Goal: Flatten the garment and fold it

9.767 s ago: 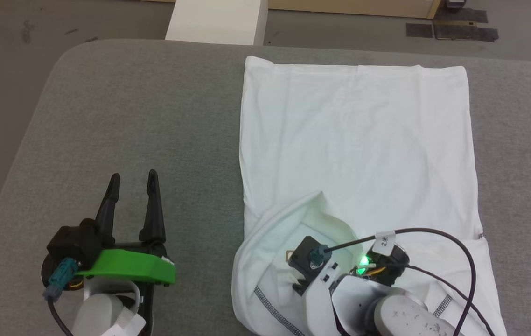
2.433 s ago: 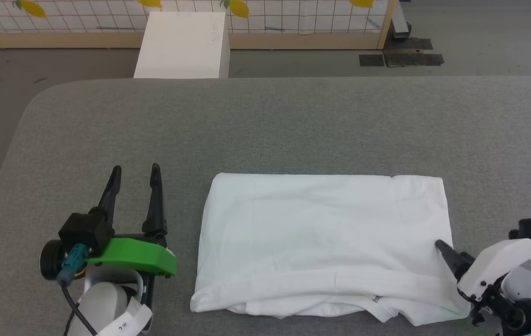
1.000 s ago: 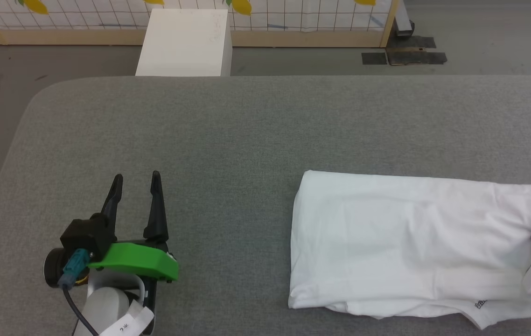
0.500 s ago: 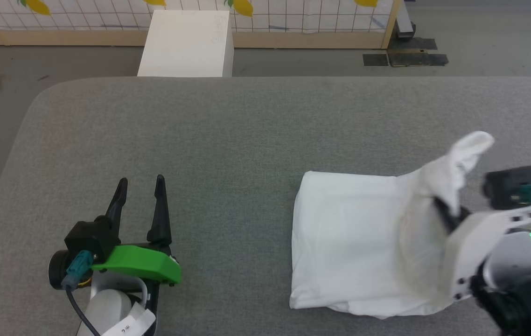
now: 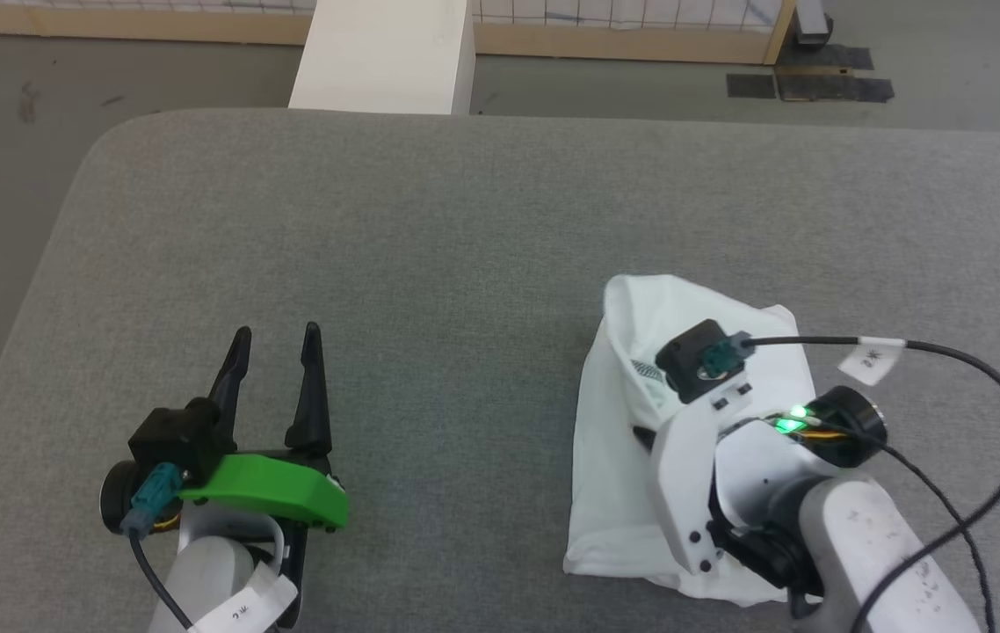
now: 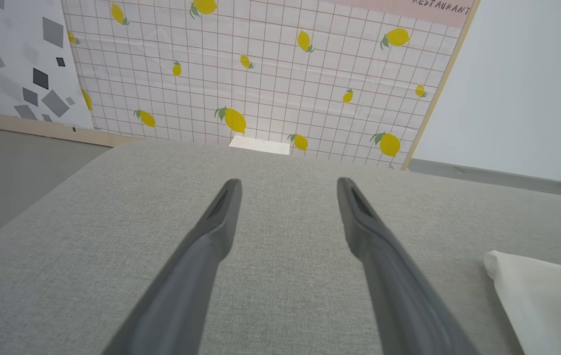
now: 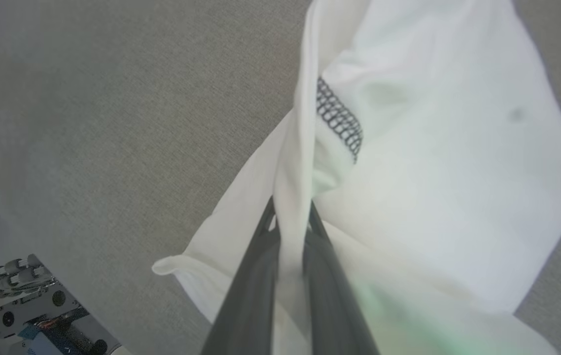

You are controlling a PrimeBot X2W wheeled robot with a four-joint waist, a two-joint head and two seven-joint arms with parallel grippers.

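Note:
The white garment (image 5: 614, 457) lies folded on the grey table (image 5: 430, 229), right of centre. Its right end is lifted and doubled over toward the left. A strip of dark zigzag stitching (image 7: 339, 121) shows on the raised fold. My right gripper (image 7: 290, 217) is shut on that fold, the cloth pinched between its two dark fingers. In the head view the right wrist (image 5: 711, 440) sits over the garment and hides the fingers. My left gripper (image 5: 276, 338) rests open at the lower left, nothing between its fingers (image 6: 221, 217), well apart from the garment (image 6: 542, 301).
A rigid white box (image 5: 386, 53) stands on the floor beyond the table's far edge. Behind it runs a lemon-patterned tiled wall panel (image 6: 261, 74). The table's rounded left corner (image 5: 105, 149) is near my left arm. A black cable (image 5: 948, 352) loops off the right wrist.
My right gripper has lifted the garment's right end and carried it leftward over the rest, halving its width. The head camera has tilted down a little. The left arm stayed put.

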